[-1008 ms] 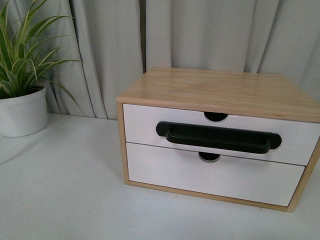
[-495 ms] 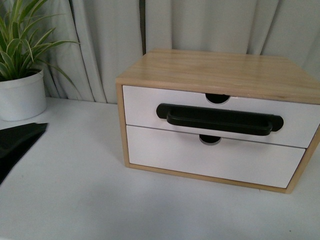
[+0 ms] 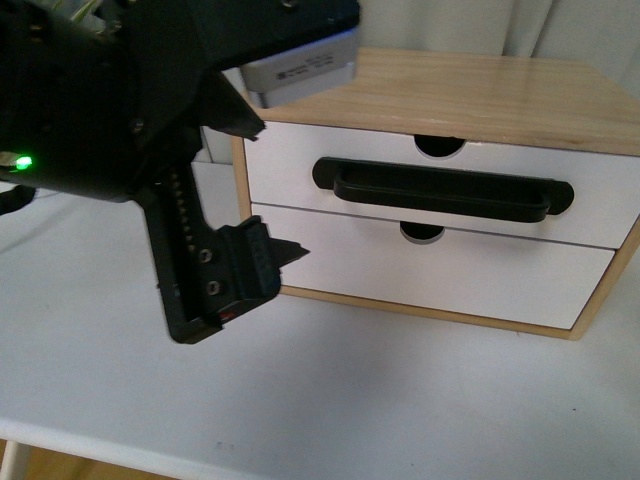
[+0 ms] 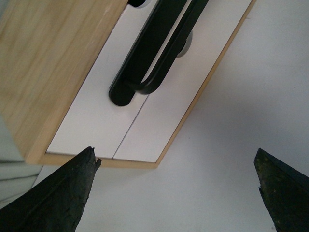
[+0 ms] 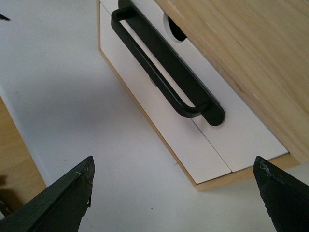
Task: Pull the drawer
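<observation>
– While the left arm (image 3: 90, 100) fills the near left of the front view, where does the drawer (image 3: 290, 165) sit?
– In the upper slot of the wooden cabinet (image 3: 480, 95), which stands on the white bench (image 3: 350, 390). Its white front lies level with the plain lower front (image 3: 450, 280), so it is shut. The black bar handle (image 3: 440, 190) runs across it, just under the semicircular notch (image 3: 440, 146).
– What stands in the way?
– The arm itself. It hides the cabinet's upper left corner, and a grey housing (image 3: 300, 68) on it overlaps the wooden top. One finger (image 3: 215, 285) of the left tool (image 3: 283, 190) points at the cabinet's lower left corner. Whether it touches, I cannot tell.
– And that tool's state?
– Jaws spread wide, gripping nothing. Its wrist view shows the handle's end beyond the two tips, apart from both.
– The right tool (image 5: 173, 164)?
– Spread wide too, and empty. Only its own wrist view shows it, above the bench before the cabinet's other end, clear of the handle.
– Anything else around?
– A pale curtain (image 3: 500, 25) hangs behind the cabinet, and a green light (image 3: 22, 160) glows on the left arm.
</observation>
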